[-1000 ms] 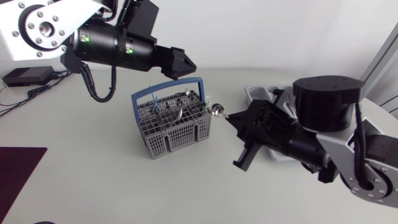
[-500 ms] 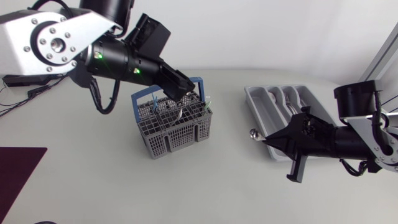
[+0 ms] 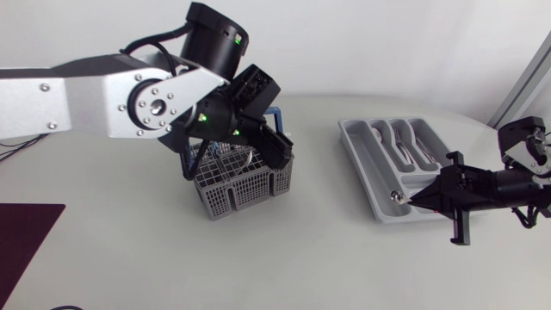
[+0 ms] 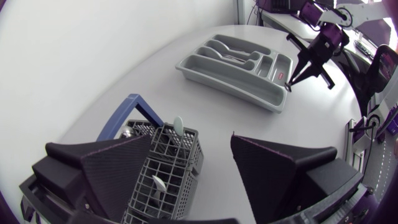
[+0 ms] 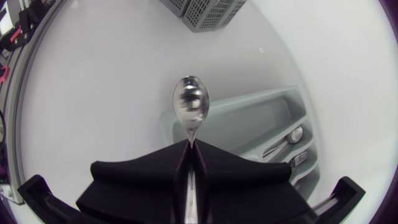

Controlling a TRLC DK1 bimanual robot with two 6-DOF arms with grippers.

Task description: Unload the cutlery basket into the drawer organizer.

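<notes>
The grey cutlery basket (image 3: 237, 185) with a blue handle (image 4: 134, 112) stands left of centre, cutlery sticking up in it, one spoon (image 4: 178, 126) among the pieces. My left gripper (image 3: 274, 151) hangs open just over its right side; in the left wrist view the basket (image 4: 165, 174) lies between and below the gripper's (image 4: 189, 140) wide fingers. The grey drawer organizer (image 3: 362, 164) lies at the right with several pieces in its far compartments. My right gripper (image 3: 415, 197) is shut on a spoon (image 3: 398, 196) at the organizer's near end. That spoon's bowl (image 5: 191, 106) points out over the organizer's (image 5: 249, 124) long compartment.
A dark mat (image 3: 26, 228) lies at the table's left front corner. Between the basket and the organizer the white tabletop (image 3: 318, 224) is bare. A corner of the basket (image 5: 208, 12) shows far ahead of the right gripper.
My left arm swung in and came down over the basket. My right arm carried the spoon from beside the basket to the organizer's near end.
</notes>
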